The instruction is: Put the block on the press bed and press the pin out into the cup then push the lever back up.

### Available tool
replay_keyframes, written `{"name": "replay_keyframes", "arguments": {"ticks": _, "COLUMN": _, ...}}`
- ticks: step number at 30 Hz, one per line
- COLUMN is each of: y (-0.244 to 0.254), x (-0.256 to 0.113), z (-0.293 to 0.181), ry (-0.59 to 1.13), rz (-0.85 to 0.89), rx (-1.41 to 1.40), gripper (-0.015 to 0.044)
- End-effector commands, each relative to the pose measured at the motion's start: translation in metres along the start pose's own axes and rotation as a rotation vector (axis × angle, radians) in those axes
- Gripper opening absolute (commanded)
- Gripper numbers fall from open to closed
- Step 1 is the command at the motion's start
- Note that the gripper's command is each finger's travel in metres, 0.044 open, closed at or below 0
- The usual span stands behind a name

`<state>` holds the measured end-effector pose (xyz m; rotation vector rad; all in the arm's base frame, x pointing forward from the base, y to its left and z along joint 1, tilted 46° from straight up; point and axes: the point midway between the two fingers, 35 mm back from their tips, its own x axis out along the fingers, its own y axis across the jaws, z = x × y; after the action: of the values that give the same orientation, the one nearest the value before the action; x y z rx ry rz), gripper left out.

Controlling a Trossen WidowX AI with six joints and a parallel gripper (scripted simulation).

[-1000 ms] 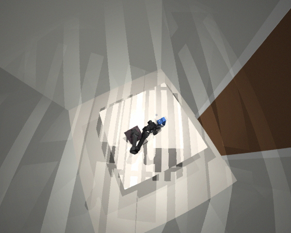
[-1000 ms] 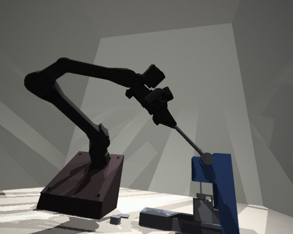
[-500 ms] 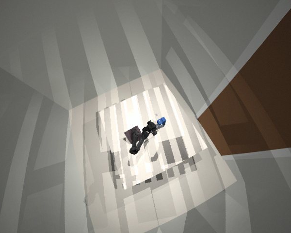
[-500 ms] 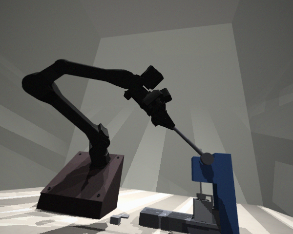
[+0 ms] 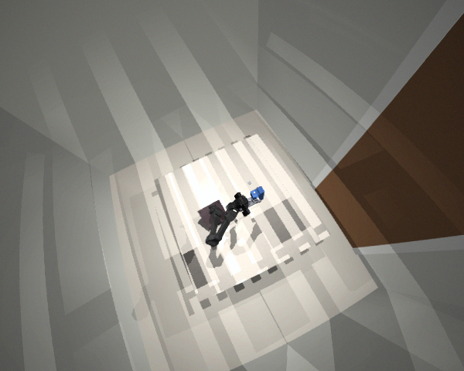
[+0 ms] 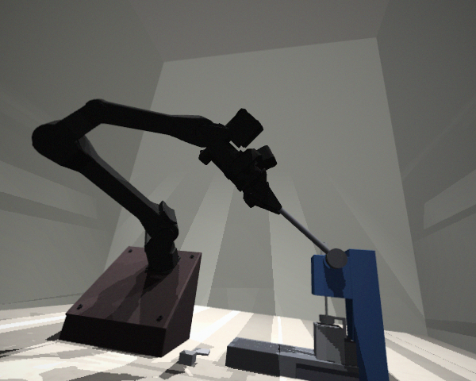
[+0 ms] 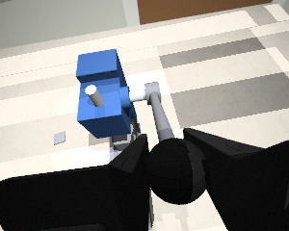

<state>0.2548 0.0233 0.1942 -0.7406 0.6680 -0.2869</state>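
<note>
Pincer [image 5: 250,202] [image 6: 280,211] [image 7: 165,137] narrowly parted, clamped on the knob of the lever [image 6: 304,230] [image 7: 161,117]. Lever slopes down from pincer to the blue press [image 5: 257,193] [image 6: 363,286] [image 7: 103,113]; block [image 6: 328,340] upright on its bed, beneath the punch.

overhead far top, low level exterior, close wrist downward, all sharing blue press [image 5: 257,193] [image 6: 365,303] [image 7: 105,103]
</note>
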Motion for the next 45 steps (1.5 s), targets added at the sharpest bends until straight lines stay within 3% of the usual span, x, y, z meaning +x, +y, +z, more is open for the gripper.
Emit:
{"name": "replay_keyframes", "arguments": {"ticks": 1, "y": -0.001, "x": 0.001, "z": -0.007, "ry": 0.013, "rz": -0.007, "rx": -0.013, "gripper": 0.0}}
{"name": "replay_keyframes", "arguments": {"ticks": 45, "y": -0.001, "x": 0.004, "z": -0.028, "ry": 0.013, "rz": -0.007, "rx": -0.013, "gripper": 0.0}}
